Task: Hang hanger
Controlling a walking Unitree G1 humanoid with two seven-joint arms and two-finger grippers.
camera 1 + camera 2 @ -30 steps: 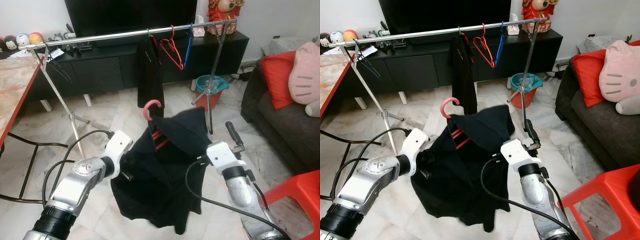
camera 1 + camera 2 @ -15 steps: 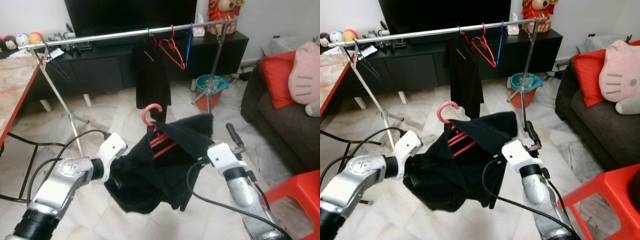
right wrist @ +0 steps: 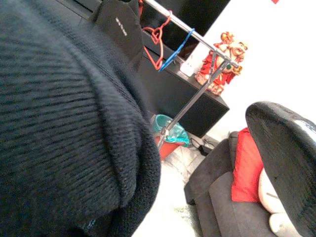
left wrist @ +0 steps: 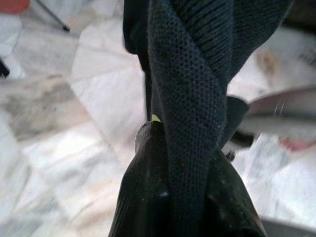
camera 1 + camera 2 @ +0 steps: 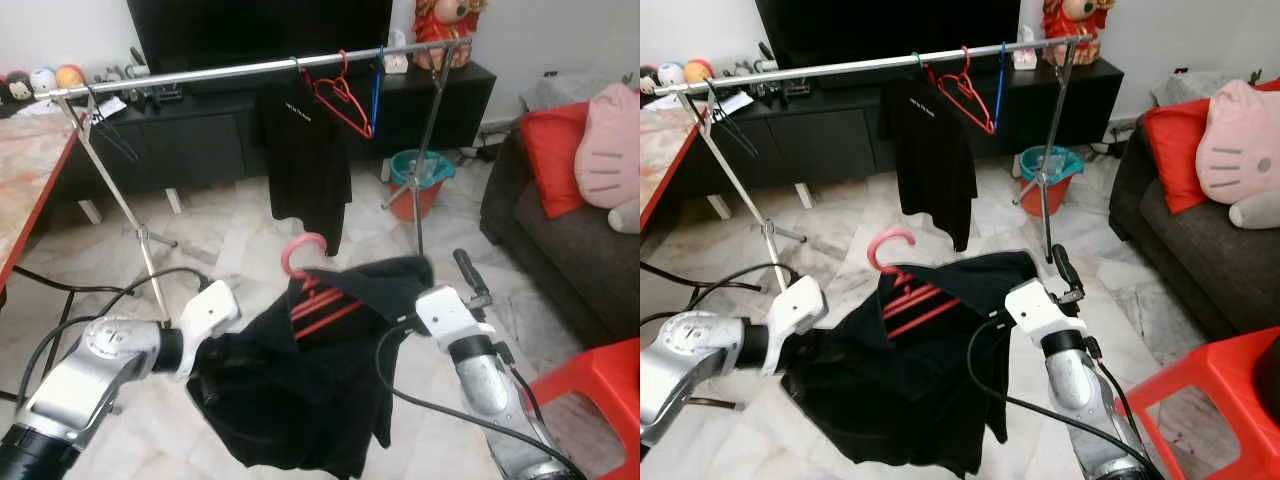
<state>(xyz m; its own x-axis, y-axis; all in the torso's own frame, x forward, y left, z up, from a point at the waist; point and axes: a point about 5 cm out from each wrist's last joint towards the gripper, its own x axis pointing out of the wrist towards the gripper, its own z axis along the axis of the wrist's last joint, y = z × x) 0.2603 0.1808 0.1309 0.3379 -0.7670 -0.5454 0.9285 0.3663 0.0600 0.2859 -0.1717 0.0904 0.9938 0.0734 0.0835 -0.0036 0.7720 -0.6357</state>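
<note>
Hanger (image 5: 305,262): pink, inside a black garment (image 5: 300,390), held low over the floor, near side of the rail (image 5: 250,68).
Left pincer (image 4: 168,197): closed on the garment's left edge.
Right pincer (image 5: 440,285): one finger (image 5: 465,272) free; grip on the garment's right edge unclear.

Black knitted cloth on the garment (image 5: 300,400) — matt, with a ribbed, slightly coarse weave close up in the wrist views. Smooth pink-red plastic for the hanger (image 5: 305,262) inside it, faintly glossy at the hook. Polished silver metal along the clothes rail (image 5: 250,69) and its slanted legs. Glossy white plastic casing and brushed silver metal on both arms, with dull black rubbery cables. Shiny black finger on the right end effector (image 5: 466,274). Pale marble-look floor tiles (image 5: 230,230) — smooth, lightly reflective. Soft dark upholstery on the sofa (image 5: 560,260); plush red cushion (image 5: 560,155).
</note>
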